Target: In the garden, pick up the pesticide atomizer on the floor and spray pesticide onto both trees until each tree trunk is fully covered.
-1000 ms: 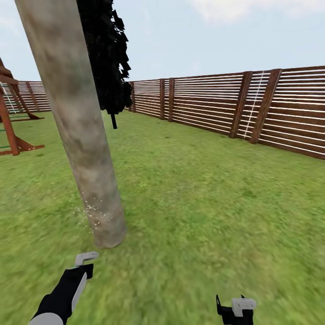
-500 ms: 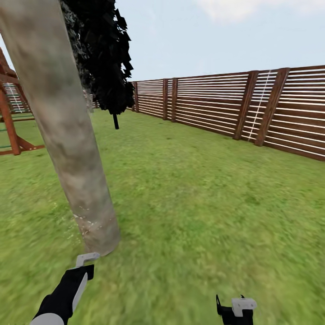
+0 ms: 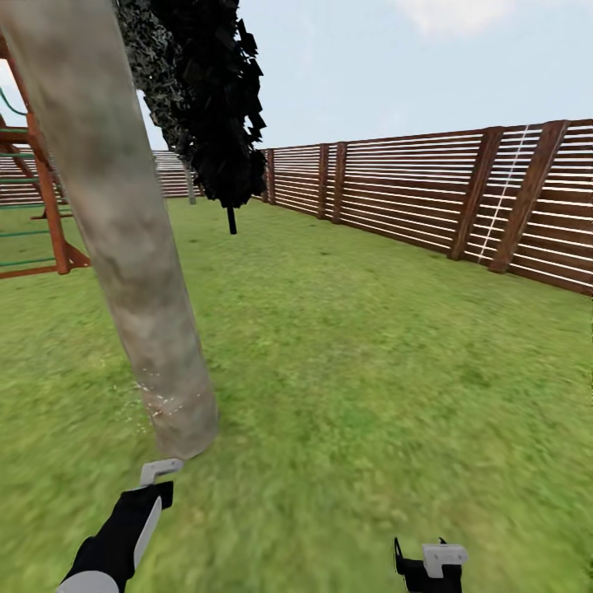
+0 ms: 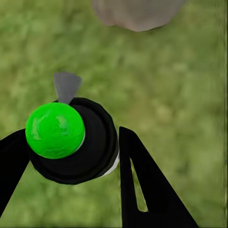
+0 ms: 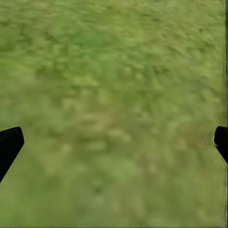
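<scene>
One thick grey-brown mottled tree trunk [image 3: 136,272] is seen rising from the blurry green lawn [image 3: 371,362], with fine white specks on its base. One black pesticide atomizer with a round green cap and grey nozzle [image 4: 71,140] is gripped between the left gripper [image 4: 66,161] jaws, nozzle aimed at the trunk base. The right gripper [image 5: 114,142] jaws are spread wide over grass, nothing held. One narrow black-foliaged tree [image 3: 214,107], one brown slatted wooden fence [image 3: 428,198] and one red-brown wooden play frame [image 3: 41,198] are counted behind.
</scene>
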Available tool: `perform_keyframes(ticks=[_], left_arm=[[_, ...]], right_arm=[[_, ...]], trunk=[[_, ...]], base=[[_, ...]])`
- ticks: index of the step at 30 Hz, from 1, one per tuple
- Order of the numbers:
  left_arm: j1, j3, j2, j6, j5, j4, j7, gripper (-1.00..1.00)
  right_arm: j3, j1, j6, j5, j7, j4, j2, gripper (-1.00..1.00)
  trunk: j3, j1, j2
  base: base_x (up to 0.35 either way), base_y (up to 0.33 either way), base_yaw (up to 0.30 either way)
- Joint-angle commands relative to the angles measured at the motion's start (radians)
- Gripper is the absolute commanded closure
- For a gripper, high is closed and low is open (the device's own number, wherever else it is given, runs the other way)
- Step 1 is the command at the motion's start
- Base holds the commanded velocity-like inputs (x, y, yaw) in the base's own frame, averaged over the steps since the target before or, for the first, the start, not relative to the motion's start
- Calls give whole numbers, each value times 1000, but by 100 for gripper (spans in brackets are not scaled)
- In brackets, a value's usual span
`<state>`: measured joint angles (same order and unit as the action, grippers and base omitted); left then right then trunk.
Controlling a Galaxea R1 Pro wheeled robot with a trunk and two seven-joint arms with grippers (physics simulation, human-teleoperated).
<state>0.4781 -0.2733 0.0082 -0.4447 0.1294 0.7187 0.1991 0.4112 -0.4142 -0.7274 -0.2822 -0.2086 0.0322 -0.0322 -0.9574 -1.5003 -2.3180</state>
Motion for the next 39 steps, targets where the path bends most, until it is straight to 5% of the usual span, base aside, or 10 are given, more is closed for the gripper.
perform_keyframes(ticks=[1,9,14,18,21,27,28,29,33,39], left_arm=[[3,1,0,0,0,6,0,100],[28,17,-27,8,2,28,2,100],[52,53,-43,0,0,160,0,100],[159,99,-59,-118,0,213,-1,100],[183,126,-61,-152,1,215,-3,100],[186,123,-39,-222,2,282,-5,100],[193,126,20,-342,-1,337,-8,100],[196,128,29,-376,-2,355,-18,100],[210,128,28,-400,-2,439,-150,100],[217,127,30,-436,0,456,-169,100]], right_arm=[[0,0,0,0,0,0,0,-100],[-1,0,-1,0,-3,0,0,-100],[-2,0,-1,0,-3,0,-1,-100],[-2,0,-2,-1,-3,0,-2,-100],[-2,0,-3,0,-2,0,-8,-100],[-1,0,-1,0,-3,0,-20,-100],[0,0,-1,0,-2,0,-20,-100],[0,0,-1,0,-2,0,-20,-100],[0,0,0,0,-2,0,-20,-100],[0,0,0,0,-2,0,-20,-100]], trunk=[[0,0,0],[0,0,0],[0,0,0],[0,0,0],[0,0,0],[0,0,0],[0,0,0],[0,0,0],[0,0,0],[0,0,0]], base=[[0,-275,1],[-188,-217,86],[-110,-62,269],[-3,-2,202],[0,0,13],[0,0,2],[0,0,148],[0,0,224],[77,-43,267],[206,-180,62]])
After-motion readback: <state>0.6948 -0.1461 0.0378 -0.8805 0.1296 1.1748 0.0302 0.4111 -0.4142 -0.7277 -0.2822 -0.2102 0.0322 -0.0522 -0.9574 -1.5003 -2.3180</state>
